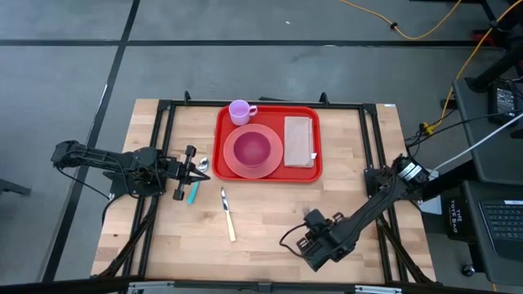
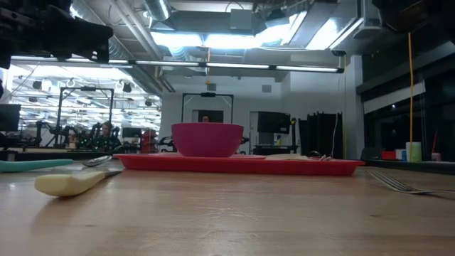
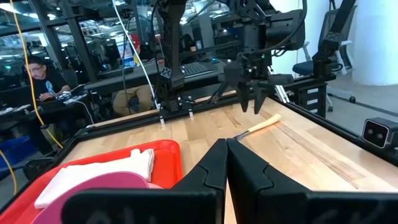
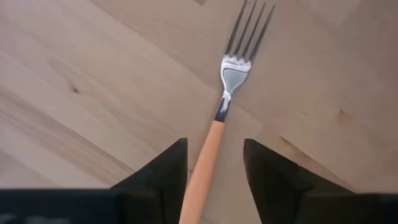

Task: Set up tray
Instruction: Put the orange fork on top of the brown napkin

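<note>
The red tray (image 1: 308,173) lies at the table's far middle and carries a pink plate with a bowl (image 1: 252,149), a purple cup (image 1: 240,111) and a folded napkin (image 1: 299,140). A fork (image 4: 217,124) with an orange handle lies flat on the wood near the table's right front. My right gripper (image 4: 214,146) points down over it, open, one finger on either side of the handle with a gap showing at each. My left gripper (image 3: 227,168) hovers level at the table's left, shut on nothing.
A cream-handled knife (image 1: 227,214) lies left of the table's middle. A teal-handled spoon (image 1: 194,186) lies under my left gripper. Bare wood stretches between the knife and the fork. A black frame (image 1: 163,106) borders the table. A person (image 3: 37,78) sits beyond the table.
</note>
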